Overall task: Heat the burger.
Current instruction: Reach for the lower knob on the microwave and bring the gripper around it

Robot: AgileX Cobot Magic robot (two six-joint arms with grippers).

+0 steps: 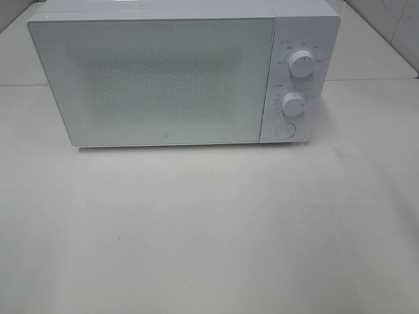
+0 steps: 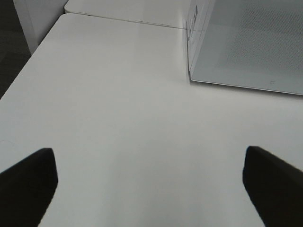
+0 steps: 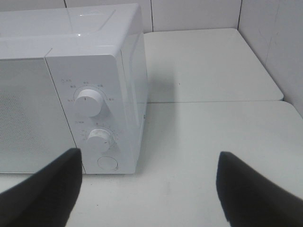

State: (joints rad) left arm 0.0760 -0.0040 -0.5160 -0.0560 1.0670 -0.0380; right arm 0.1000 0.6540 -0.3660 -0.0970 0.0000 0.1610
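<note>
The white microwave (image 1: 163,78) stands door-shut on the bench (image 1: 209,235), the left gripper (image 2: 149,165) and right gripper (image 3: 149,163) both spread wide, gripping nothing, and where the burger is cannot be told.

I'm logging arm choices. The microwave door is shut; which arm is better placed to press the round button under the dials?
Right, probably. The round button sits at the right end of the microwave, ahead of the open right fingers; the left fingers face its opposite corner.

One microwave (image 1: 163,78), two knobs (image 1: 302,62), one button (image 1: 285,129)
</note>
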